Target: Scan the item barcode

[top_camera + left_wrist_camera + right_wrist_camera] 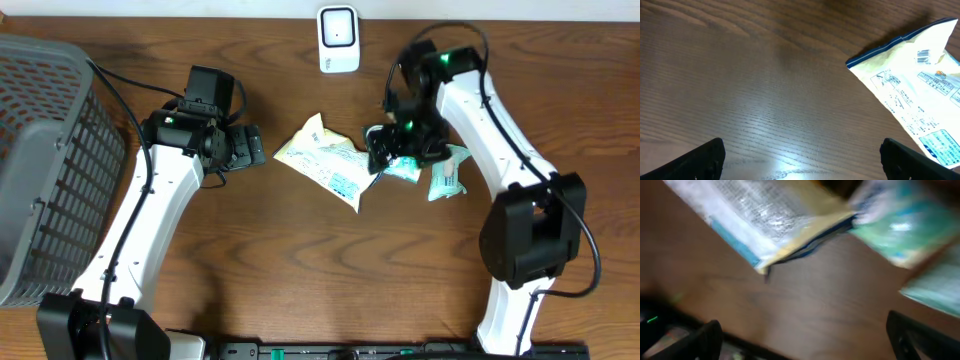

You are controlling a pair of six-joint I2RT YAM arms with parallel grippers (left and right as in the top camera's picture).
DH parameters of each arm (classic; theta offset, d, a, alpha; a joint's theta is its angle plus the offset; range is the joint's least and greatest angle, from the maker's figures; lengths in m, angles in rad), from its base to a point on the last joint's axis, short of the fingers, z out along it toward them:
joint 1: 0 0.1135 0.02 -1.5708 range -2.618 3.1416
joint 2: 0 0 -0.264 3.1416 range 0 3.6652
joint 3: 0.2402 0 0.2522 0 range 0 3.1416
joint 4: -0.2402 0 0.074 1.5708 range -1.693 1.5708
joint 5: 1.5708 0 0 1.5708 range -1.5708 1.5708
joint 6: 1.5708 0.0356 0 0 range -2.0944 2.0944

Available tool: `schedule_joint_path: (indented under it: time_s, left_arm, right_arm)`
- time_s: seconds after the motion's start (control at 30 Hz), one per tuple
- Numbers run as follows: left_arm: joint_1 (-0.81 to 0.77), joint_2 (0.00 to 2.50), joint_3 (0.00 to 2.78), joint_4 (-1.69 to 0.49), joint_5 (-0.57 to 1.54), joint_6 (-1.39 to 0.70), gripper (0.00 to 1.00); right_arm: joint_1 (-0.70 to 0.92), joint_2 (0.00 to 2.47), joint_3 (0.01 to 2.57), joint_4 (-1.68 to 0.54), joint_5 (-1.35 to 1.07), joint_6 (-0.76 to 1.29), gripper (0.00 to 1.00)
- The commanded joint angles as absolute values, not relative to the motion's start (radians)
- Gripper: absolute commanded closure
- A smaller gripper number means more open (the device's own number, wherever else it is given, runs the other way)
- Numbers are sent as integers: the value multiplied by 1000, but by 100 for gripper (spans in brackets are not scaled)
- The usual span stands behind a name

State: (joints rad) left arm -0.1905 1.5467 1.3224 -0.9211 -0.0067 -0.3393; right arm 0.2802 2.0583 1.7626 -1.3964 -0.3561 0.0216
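While left hand [262,148] gapes, yellow packet [325,162] lies near.

Cream blue-edged packet [920,100], barcode [923,56] showing, lying right on wooden table [765,90], dark jaws wide apart below

1. left arm [150,215]: stretched forward, wrist turned toward the yellow packet [322,160]. The left gripper [254,146] sits just left of the packet and apart from it, jaws spread wide, nothing between them.
2. right arm [500,140]: elbow bent beyond the packet's right side. The right gripper [383,148] hangs over the packet's right corner, jaws wide and empty.
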Motion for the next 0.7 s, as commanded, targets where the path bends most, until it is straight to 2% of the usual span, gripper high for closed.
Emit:
schedule_joint_path:
  time_s: [0.0,0.1,0.27,0.37,0.67]
  left_arm:
    - [-186,1549,1328,-927,-20,-333,2]
    - [-186,1549,1328,-927,-20,-333,2]
    - [-186,1549,1328,-927,-20,-333,2]
    - [-186,1549,1328,-927,-20,-333,2]
    - [-186,1549,1328,-927,-20,-333,2]
  right_arm:
    - [241,2059,1671,-1338,-671,-68,1]
    - [231,2059,1581,-1256,-688,-30,1]
    - [237,2059,1450,-1058,-687,168,1]
    - [253,2059,1349,-867,-688,340,1]
    - [326,2059,1226,-517,-649,609,1]
